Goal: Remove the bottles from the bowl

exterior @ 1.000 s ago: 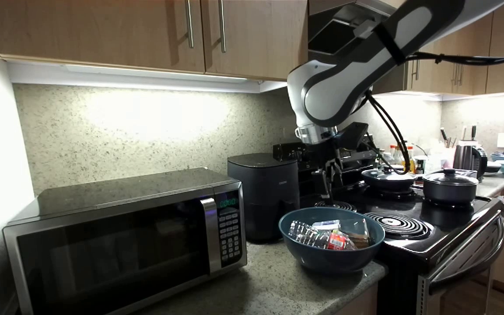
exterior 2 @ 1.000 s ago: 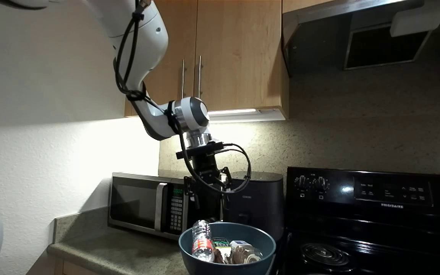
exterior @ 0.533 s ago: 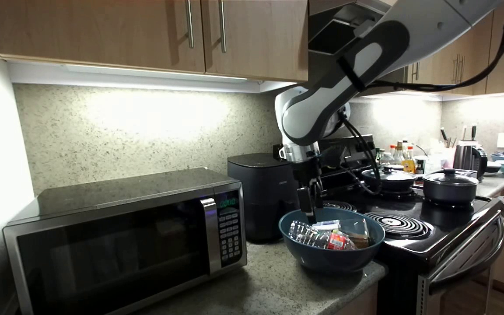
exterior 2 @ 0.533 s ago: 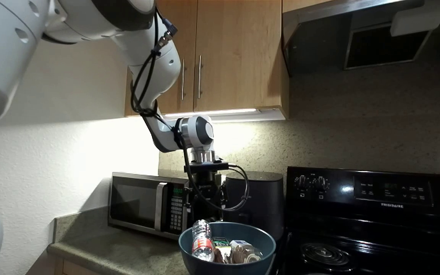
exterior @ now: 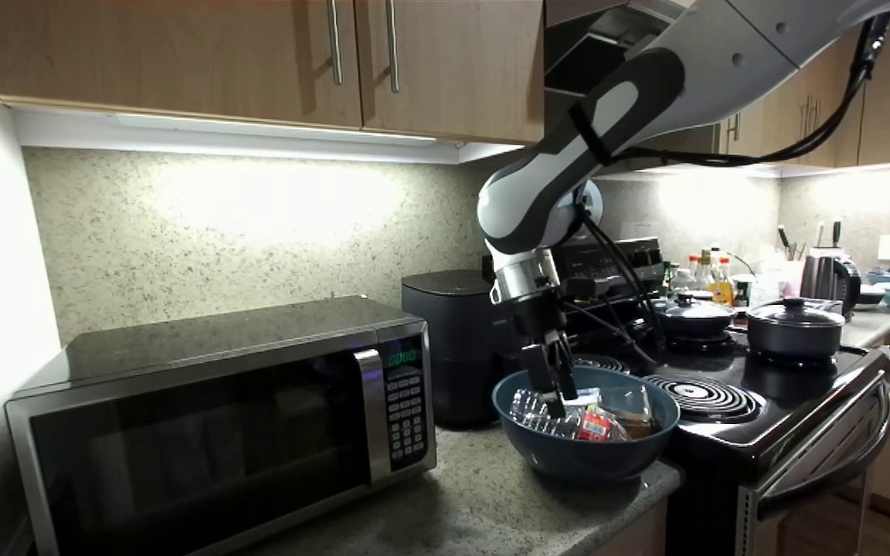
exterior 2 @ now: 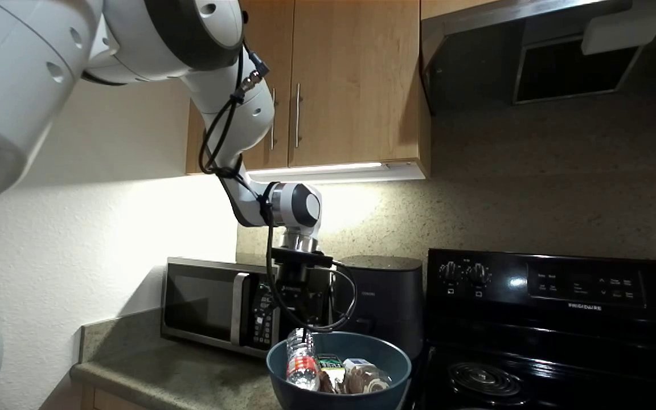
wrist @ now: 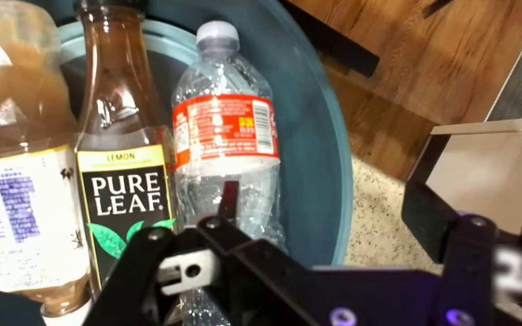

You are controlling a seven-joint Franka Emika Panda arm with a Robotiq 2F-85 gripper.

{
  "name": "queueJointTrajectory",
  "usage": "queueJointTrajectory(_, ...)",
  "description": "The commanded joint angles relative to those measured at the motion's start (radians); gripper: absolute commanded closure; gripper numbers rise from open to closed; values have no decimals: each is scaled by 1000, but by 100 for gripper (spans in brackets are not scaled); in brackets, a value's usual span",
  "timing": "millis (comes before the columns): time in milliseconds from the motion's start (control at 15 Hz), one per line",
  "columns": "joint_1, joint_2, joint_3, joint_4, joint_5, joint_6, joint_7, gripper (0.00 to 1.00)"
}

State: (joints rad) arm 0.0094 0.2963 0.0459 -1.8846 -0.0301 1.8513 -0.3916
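Bottles (wrist: 125, 181), glossy, clear and brown.

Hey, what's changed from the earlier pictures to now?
The pincer moved down in both exterior views, approaching the red-labelled bottle in the bowl. Its jaws stand apart; nothing has visibly been taken hold of or let go. The bowl, that bottle and the other bottles stayed as they were.

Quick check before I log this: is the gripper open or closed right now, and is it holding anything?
Gripper: open, jaws spread wide apart in the wrist view, holding nothing.
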Motion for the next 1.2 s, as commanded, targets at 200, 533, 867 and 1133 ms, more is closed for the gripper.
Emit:
queueJointTrajectory(200, -41, 29, -29, 21, -45, -29, -38, 0)
queueJointTrajectory(533, -52, 76, -28, 56, -105, -26, -105, 0)
queueJointTrajectory(867, -45, 135, -4, 132, -150, -43, -170, 0)
queueJointTrajectory(1133, -52, 144, 30, 178, -108, -52, -232, 0)
